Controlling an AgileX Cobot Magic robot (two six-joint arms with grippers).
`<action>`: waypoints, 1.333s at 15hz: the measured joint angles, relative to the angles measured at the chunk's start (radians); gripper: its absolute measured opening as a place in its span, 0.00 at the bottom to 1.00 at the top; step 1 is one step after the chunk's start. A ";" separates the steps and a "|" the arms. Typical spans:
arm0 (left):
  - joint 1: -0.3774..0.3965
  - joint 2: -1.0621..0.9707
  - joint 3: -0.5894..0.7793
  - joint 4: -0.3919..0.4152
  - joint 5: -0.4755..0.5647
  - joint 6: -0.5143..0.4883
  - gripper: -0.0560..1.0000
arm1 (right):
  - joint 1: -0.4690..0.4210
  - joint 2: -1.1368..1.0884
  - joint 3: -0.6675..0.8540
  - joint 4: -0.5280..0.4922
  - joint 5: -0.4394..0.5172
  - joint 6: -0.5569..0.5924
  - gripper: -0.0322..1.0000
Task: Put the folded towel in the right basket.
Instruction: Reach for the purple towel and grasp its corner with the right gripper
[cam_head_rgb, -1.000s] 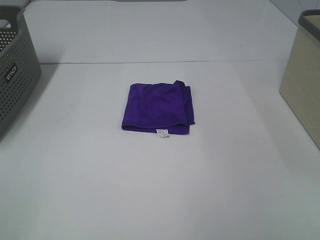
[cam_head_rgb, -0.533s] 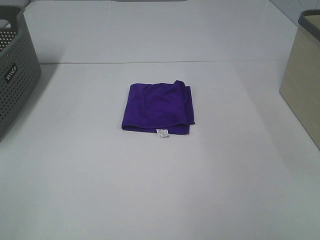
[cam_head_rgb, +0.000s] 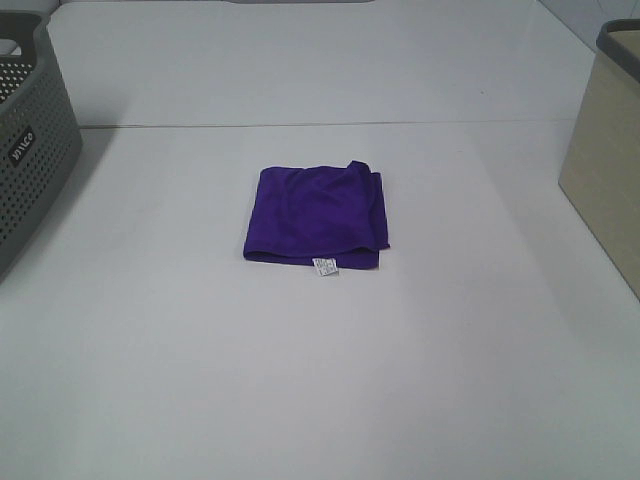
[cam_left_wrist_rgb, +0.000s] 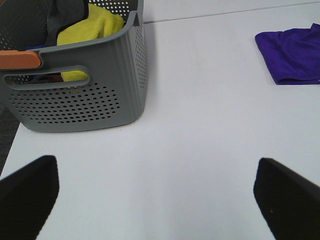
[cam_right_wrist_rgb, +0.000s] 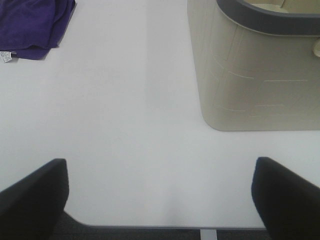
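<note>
The folded purple towel (cam_head_rgb: 315, 213) lies flat in the middle of the white table, a small white tag at its near edge. It also shows in the left wrist view (cam_left_wrist_rgb: 294, 61) and in the right wrist view (cam_right_wrist_rgb: 34, 26). The right basket (cam_head_rgb: 610, 150) is beige with a dark grey rim, at the table's right edge; it fills the upper right of the right wrist view (cam_right_wrist_rgb: 255, 70). Neither gripper shows in the exterior high view. My left gripper (cam_left_wrist_rgb: 157, 197) is open and empty over bare table. My right gripper (cam_right_wrist_rgb: 160, 197) is open and empty near the table's front edge, beside the beige basket.
A grey perforated basket (cam_head_rgb: 30, 140) stands at the table's left edge; in the left wrist view it (cam_left_wrist_rgb: 85, 85) holds a yellow cloth (cam_left_wrist_rgb: 90, 35) and a dark one. The table's front edge and dark floor show in the right wrist view.
</note>
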 joint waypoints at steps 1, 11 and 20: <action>0.000 0.000 0.000 0.000 0.000 0.000 0.99 | 0.000 0.000 0.000 0.000 0.000 0.000 0.96; 0.000 0.000 0.000 -0.026 0.000 -0.031 0.99 | 0.000 0.000 0.000 0.000 0.000 0.000 0.96; 0.000 0.000 0.000 -0.029 0.000 -0.037 0.99 | 0.000 0.000 0.000 0.000 0.000 0.000 0.96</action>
